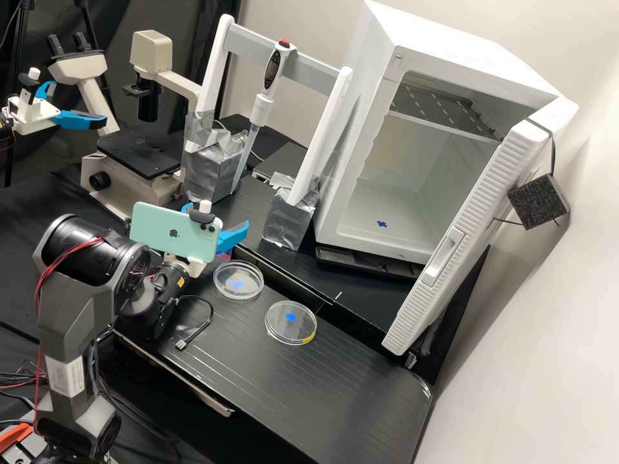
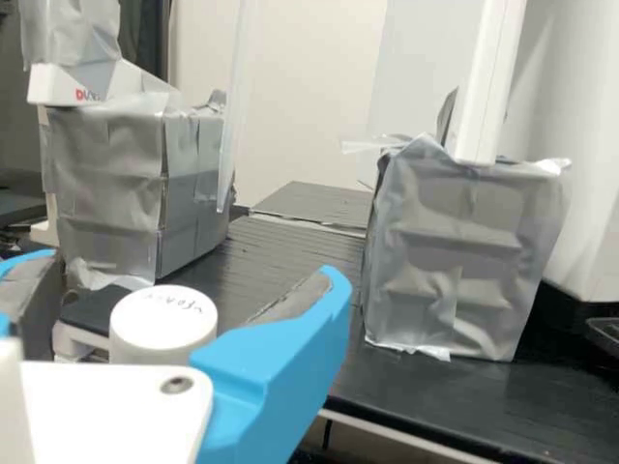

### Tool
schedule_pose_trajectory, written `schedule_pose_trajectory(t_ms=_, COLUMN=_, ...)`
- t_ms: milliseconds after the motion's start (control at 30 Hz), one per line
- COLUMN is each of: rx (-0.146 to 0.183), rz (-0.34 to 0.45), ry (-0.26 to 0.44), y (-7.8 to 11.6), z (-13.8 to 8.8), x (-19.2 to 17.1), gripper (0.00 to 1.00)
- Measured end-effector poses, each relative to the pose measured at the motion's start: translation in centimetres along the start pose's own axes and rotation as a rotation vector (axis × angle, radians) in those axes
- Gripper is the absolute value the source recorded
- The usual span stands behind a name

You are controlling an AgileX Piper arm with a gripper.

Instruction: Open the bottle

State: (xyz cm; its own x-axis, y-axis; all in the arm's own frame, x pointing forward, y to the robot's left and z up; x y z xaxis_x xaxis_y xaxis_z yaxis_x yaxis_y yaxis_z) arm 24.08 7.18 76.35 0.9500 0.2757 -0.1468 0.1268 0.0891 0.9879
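From where I'm standing, the gripper [image 2: 193,266] has its blue fingers [image 2: 290,362] shut, w/ the bottle's cap clamped btwn them AFAICT. The bottle's white cap [image 2: 162,324] sits in the gap btwn the two, set off toward one side; whether it brushes the nearer finger base I can't tell. The bottle [image 1: 223,256], just a pinkish bit of it, shows right below the fingers. Step in hand is prob. keeping a grip on that cap, so I'd say keep the fingers centred on it, keep both pads level w/ its side wall, and hold evenly so neither one shoves the bottle over. Grip the cap only, not the shoulder, or the whole lot turns together. Assuming a std. screw thread, go counterclockwise in short turns, wrist axis in line w/ the neck, easing up a touch as it loosens; let go & re-grip if the wrist runs out of travel. Main risk: the bottle spinning or tipping if nothing steadies it, so go gently, esp. w/ the petri dishes [image 1: 291,322] near the fingers.
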Motion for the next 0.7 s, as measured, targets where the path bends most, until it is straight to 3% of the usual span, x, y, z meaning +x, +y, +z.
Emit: schedule_pose_trajectory(t_ms=700, rx=0.000, rz=-0.007, ry=-0.019, y=-0.16, z=0.39, x=-0.46, gripper=0.00)
